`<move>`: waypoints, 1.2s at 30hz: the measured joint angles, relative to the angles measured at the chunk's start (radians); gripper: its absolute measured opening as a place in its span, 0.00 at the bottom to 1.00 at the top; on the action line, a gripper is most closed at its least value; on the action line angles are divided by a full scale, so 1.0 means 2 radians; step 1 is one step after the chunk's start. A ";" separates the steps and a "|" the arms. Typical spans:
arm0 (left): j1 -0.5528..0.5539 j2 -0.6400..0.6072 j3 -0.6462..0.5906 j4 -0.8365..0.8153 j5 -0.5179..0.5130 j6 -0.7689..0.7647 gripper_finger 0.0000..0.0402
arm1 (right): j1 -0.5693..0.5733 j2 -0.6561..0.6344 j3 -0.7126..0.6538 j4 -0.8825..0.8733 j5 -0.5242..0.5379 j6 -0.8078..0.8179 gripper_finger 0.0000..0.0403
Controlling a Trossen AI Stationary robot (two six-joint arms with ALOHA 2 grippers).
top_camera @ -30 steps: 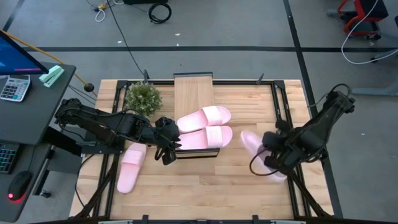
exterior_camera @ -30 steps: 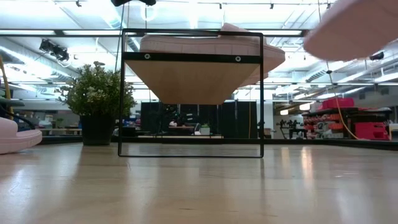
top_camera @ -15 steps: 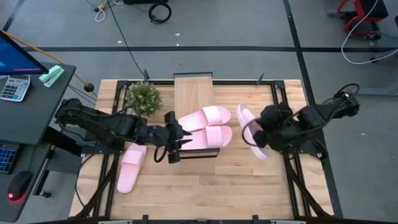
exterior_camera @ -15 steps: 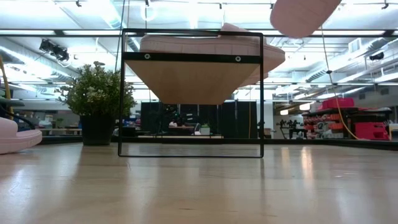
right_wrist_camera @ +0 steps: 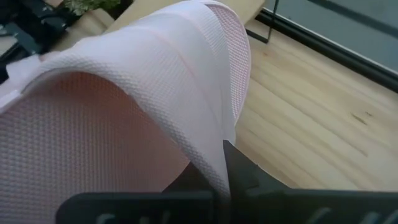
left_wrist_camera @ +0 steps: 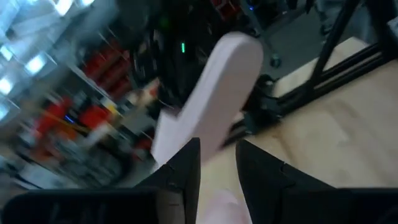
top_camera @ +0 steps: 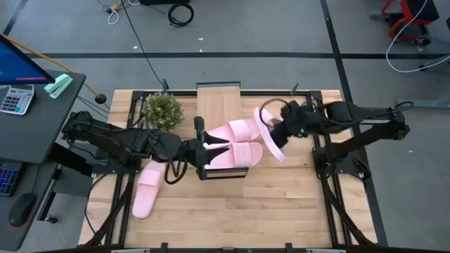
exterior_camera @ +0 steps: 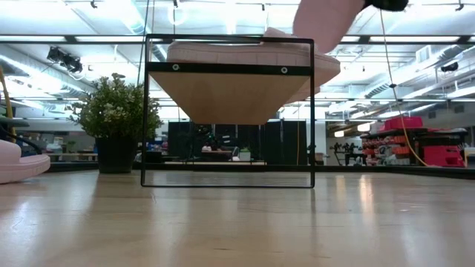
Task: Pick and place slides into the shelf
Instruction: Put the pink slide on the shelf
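The shelf (top_camera: 219,102) stands mid-table, and two pink slides (top_camera: 239,129) (top_camera: 239,154) lie side by side on its plank. My right gripper (top_camera: 283,128) is shut on a third slide (top_camera: 269,135), held in the air just right of the shelf. That slide shows at the top of the low view (exterior_camera: 326,18). My left gripper (top_camera: 205,146) is above the heel ends of the shelf slides, its fingers a narrow gap apart (left_wrist_camera: 217,155). A fourth slide (top_camera: 148,190) lies sole down on the table, near left. My right gripper pinches the third slide by its strap; one dark finger (right_wrist_camera: 239,171) shows against it and the slide hides the other. The fingers slant down from the table's right. The slide is lifted clear and stands on edge, tilted. My left gripper: I cannot tell whether it touches the nearer shelf slide.
A potted plant (top_camera: 162,110) stands at the far left, beside the shelf. The black frame rails (top_camera: 315,119) run along both table sides. Bare wood (top_camera: 239,211) lies between the shelf and the table's near edge.
My right gripper has risen and carried its slide from the table's near right toward the far edge and left, up to the shelf's right side. The slide has turned up onto its edge. My left gripper has risen and moved right, above the heel ends of the shelf slides.
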State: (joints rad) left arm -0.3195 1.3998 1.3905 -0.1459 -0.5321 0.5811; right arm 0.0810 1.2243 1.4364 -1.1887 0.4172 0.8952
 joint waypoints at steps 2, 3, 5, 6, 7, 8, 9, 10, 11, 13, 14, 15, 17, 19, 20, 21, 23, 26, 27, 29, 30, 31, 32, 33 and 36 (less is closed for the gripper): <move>-0.001 0.000 0.000 0.022 -0.002 0.047 0.27 | -0.031 0.004 0.000 0.010 -0.022 -0.012 0.02; -0.002 0.001 0.000 0.035 -0.004 0.072 0.27 | -0.046 0.009 0.000 0.015 -0.034 -0.018 0.02; -0.003 0.001 0.000 0.059 -0.004 0.124 0.27 | -0.075 0.015 0.000 0.021 -0.059 -0.033 0.02; -0.003 0.001 0.000 0.068 -0.004 0.148 0.27 | -0.087 0.020 0.000 0.022 -0.070 -0.040 0.02; -0.003 0.001 0.000 0.075 -0.004 0.167 0.27 | -0.098 0.024 0.000 0.022 -0.083 -0.046 0.02; -0.003 0.001 0.000 0.081 -0.004 0.186 0.27 | -0.108 0.029 0.000 0.023 -0.095 -0.052 0.02; -0.003 0.001 0.000 0.084 -0.004 0.198 0.27 | -0.117 0.035 0.000 0.025 -0.105 -0.057 0.02; -0.002 0.001 0.000 0.086 -0.003 0.204 0.27 | -0.124 0.039 0.000 0.029 -0.115 -0.063 0.02; -0.001 0.001 0.000 0.086 -0.003 0.208 0.27 | -0.129 0.045 0.000 0.035 -0.125 -0.069 0.02; 0.002 0.002 0.000 0.086 0.001 0.206 0.27 | -0.137 0.053 0.000 0.052 -0.144 -0.079 0.02; 0.002 0.006 0.000 0.091 0.003 0.201 0.27 | -0.140 0.058 0.000 0.062 -0.153 -0.082 0.02; 0.002 0.008 0.000 0.092 0.005 0.200 0.27 | -0.143 0.062 0.000 0.071 -0.159 -0.084 0.02; 0.001 0.014 -0.001 0.091 0.006 0.200 0.27 | -0.146 0.074 0.007 0.071 -0.165 -0.091 0.02; 0.001 0.022 0.007 0.088 0.002 0.200 0.27 | -0.150 0.084 0.019 0.066 -0.166 -0.099 0.02; 0.001 0.028 0.013 0.081 -0.005 0.200 0.27 | -0.152 0.090 0.027 0.064 -0.167 -0.103 0.02; 0.001 0.036 0.025 0.083 -0.014 0.200 0.27 | -0.152 0.094 0.037 0.062 -0.167 -0.107 0.02; 0.001 0.050 0.058 0.063 -0.041 0.199 0.27 | -0.156 0.106 0.059 0.055 -0.168 -0.117 0.02; 0.007 0.076 0.144 -0.028 -0.059 0.172 0.27 | -0.160 0.123 0.093 0.040 -0.164 -0.132 0.02; 0.010 0.085 0.177 -0.076 -0.059 0.162 0.27 | -0.162 0.128 0.105 0.034 -0.161 -0.135 0.02; 0.014 0.110 0.240 -0.165 -0.057 0.142 0.27 | -0.166 0.138 0.128 0.022 -0.160 -0.145 0.02; 0.017 0.121 0.267 -0.204 -0.055 0.134 0.27 | -0.168 0.143 0.139 0.015 -0.159 -0.148 0.02; 0.018 0.132 0.292 -0.241 -0.055 0.133 0.27 | -0.171 0.150 0.150 0.008 -0.158 -0.151 0.02; 0.019 0.143 0.316 -0.260 -0.055 0.134 0.27 | -0.173 0.154 0.160 0.001 -0.157 -0.154 0.02; 0.019 0.152 0.336 -0.275 -0.055 0.138 0.27 | -0.175 0.159 0.168 -0.004 -0.157 -0.157 0.02; 0.016 0.174 0.382 -0.303 -0.056 0.162 0.27 | -0.179 0.176 0.186 -0.018 -0.157 -0.161 0.02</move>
State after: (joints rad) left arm -0.2869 1.7480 2.1542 -0.7523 -0.6440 0.9060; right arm -0.2773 1.5769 1.8087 -1.2255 0.1039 0.5730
